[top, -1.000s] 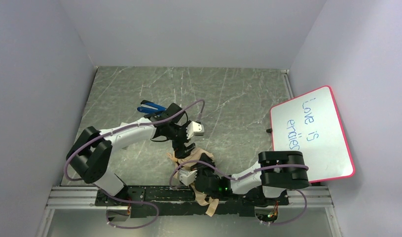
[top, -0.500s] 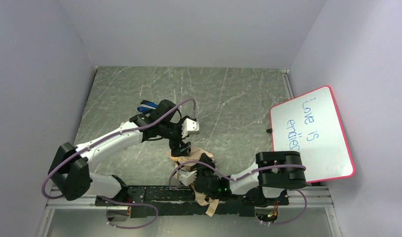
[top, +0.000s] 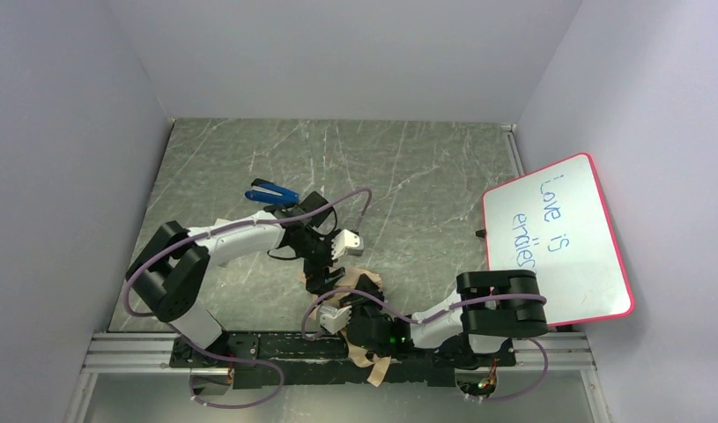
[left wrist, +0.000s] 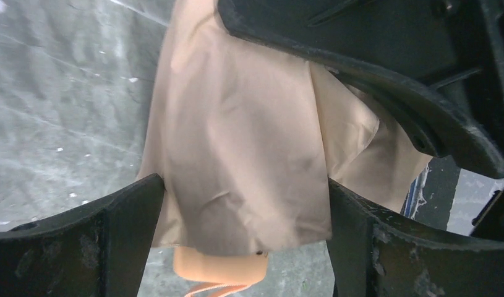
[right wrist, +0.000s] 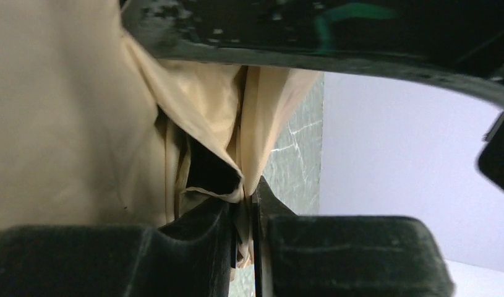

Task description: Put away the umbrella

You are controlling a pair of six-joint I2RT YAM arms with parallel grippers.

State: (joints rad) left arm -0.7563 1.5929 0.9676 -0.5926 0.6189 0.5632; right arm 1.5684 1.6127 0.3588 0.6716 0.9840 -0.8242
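Two arms gather the umbrella (top: 359, 286) cloth at the near middle of the bench (top: 408, 176).

Right gripper (right wrist: 244, 238) jaws are pinched tight on a fold; left gripper (left wrist: 246, 244) jaws stand apart around the bundle. Squeeze slowly so the cloth stays tucked.

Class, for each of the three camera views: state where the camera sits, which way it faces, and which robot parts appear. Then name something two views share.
Top external: mounted above and behind, looking down on the table, both arms and the whiteboard.
Left wrist: faces down past the left end effector, its fingers straddling the umbrella.
Right wrist: faces along the right end effector, whose fingers pinch umbrella fabric.
Shared: both wrist views show the cream umbrella.
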